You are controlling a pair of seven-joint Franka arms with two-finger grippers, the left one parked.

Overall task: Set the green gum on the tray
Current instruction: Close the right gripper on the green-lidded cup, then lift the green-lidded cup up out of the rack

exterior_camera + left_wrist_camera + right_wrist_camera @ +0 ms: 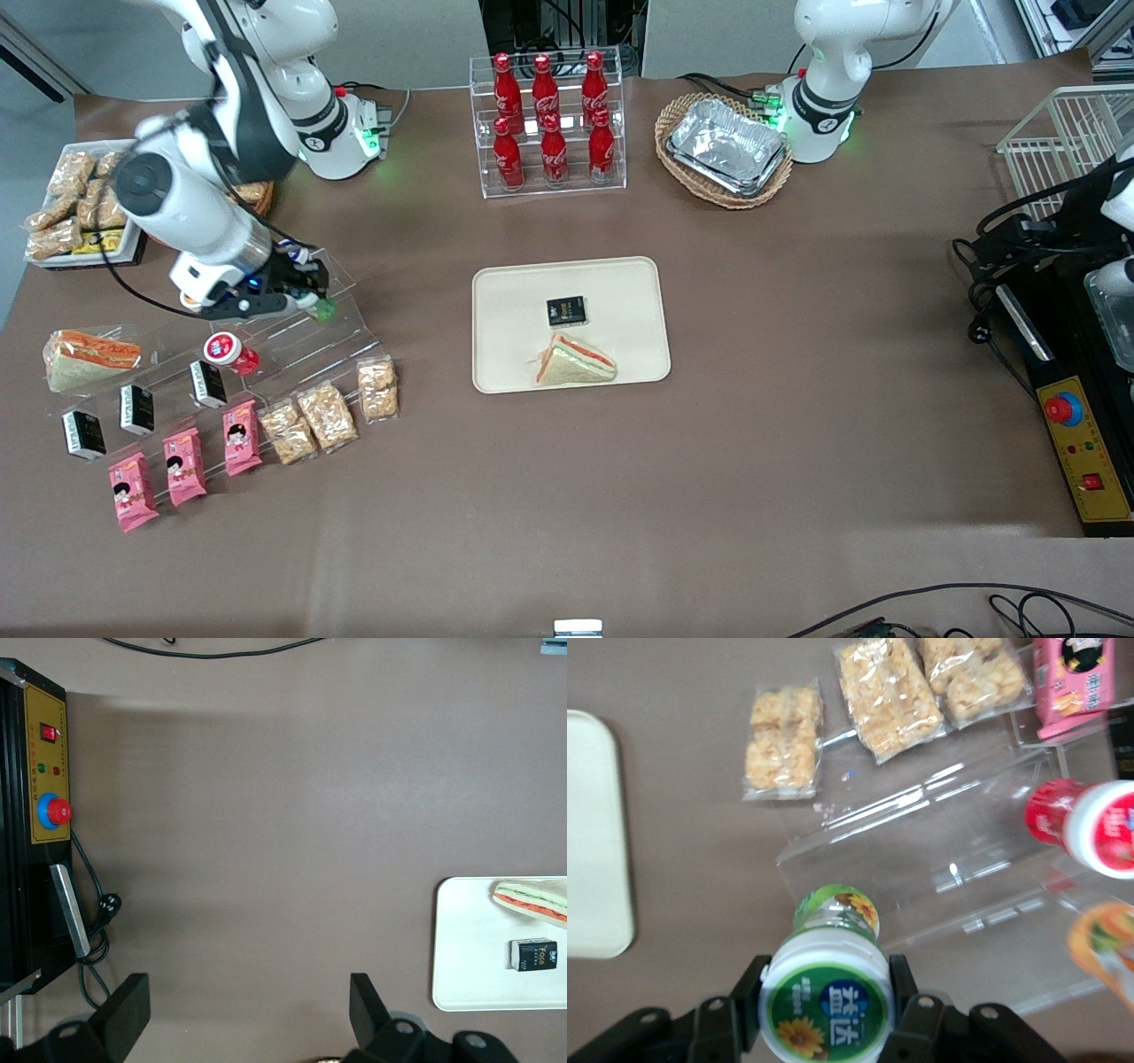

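My right gripper is shut on the green gum, a small green bottle with a white lid bearing a green-and-yellow label. It holds the bottle above the clear acrylic step stand; the bottle shows as a green spot at the fingertips in the front view. The cream-beige tray lies at the table's middle, toward the parked arm from the gripper, and holds a wrapped sandwich and a small black pack. The tray's edge also shows in the right wrist view.
A red gum bottle lies on the stand near the gripper. Granola packs, pink snack packs, black packs and a sandwich lie on the stand. A cola bottle rack and a basket of foil trays stand farther from the camera.
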